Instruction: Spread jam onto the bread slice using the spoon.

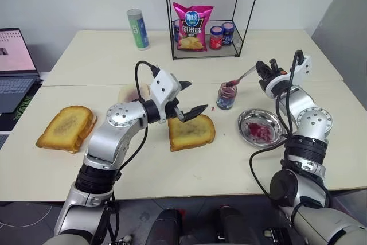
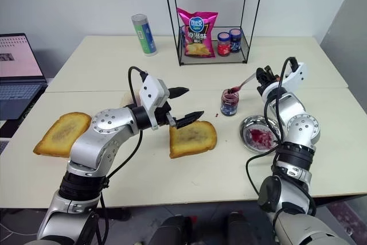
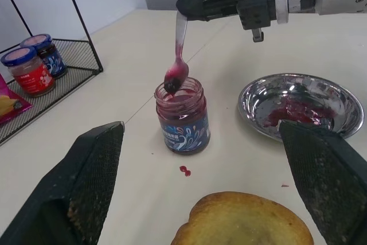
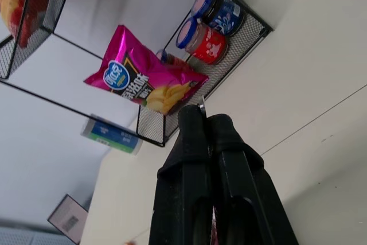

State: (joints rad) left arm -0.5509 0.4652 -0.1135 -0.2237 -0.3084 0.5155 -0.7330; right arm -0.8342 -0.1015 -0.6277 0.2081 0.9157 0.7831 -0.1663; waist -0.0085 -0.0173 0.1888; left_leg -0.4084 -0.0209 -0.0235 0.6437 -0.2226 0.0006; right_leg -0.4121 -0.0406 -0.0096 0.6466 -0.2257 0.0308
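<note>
The spoon [image 3: 178, 55] is thin, stiff and slick, so the right pincer [image 1: 262, 70], clamped shut on its handle end, looks right to me. Its bowl is just above the mouth of the jam [image 3: 183, 114] jar. That runny load could drip. The bread slice [image 1: 191, 132] lies at 8 o'clock from the jar on the desk [image 1: 189, 170], under the wide-open, empty left pincer [image 1: 191, 98]. The left wrist view shows a jam drip by the jar; the right wrist view shows just the handle tip poking past the shut fingers.
</note>
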